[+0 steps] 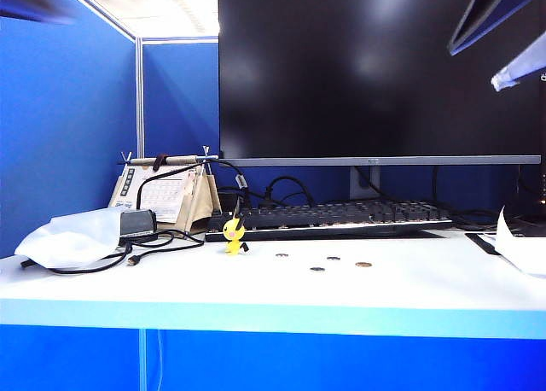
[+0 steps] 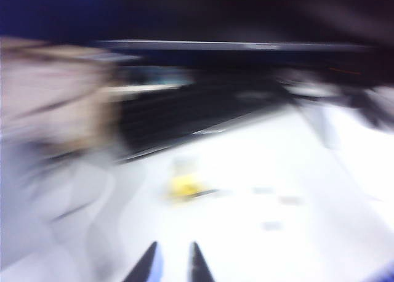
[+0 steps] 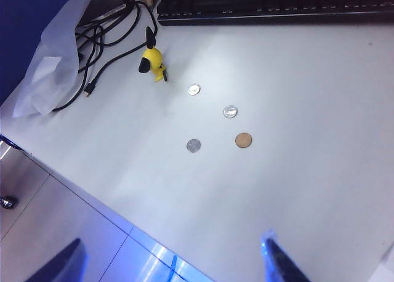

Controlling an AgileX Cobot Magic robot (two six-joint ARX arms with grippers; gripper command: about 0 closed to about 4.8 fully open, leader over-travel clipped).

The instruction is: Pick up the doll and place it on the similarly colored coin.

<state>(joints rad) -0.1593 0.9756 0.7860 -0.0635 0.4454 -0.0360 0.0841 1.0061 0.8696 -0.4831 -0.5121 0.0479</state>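
Note:
The yellow doll (image 1: 233, 234) with black ear tips stands on the white table in front of the keyboard's left end; it also shows as doll (image 3: 152, 61) and, blurred, as doll (image 2: 183, 185). The brass coin (image 1: 363, 264), coin (image 3: 243, 140), lies flat to its right, past three grey coins (image 3: 194, 90). My left gripper (image 2: 173, 261) hangs over the table short of the doll, tips narrowly parted, nothing between them. My right gripper (image 3: 172, 263) hovers high over the table's front edge, wide open and empty.
A black keyboard (image 1: 341, 216) and a large monitor (image 1: 375, 67) stand behind the coins. A white plastic bag (image 1: 72, 237), black cables (image 1: 162, 242) and a desk calendar (image 1: 171, 195) crowd the left. Paper (image 1: 522, 246) lies at the right edge.

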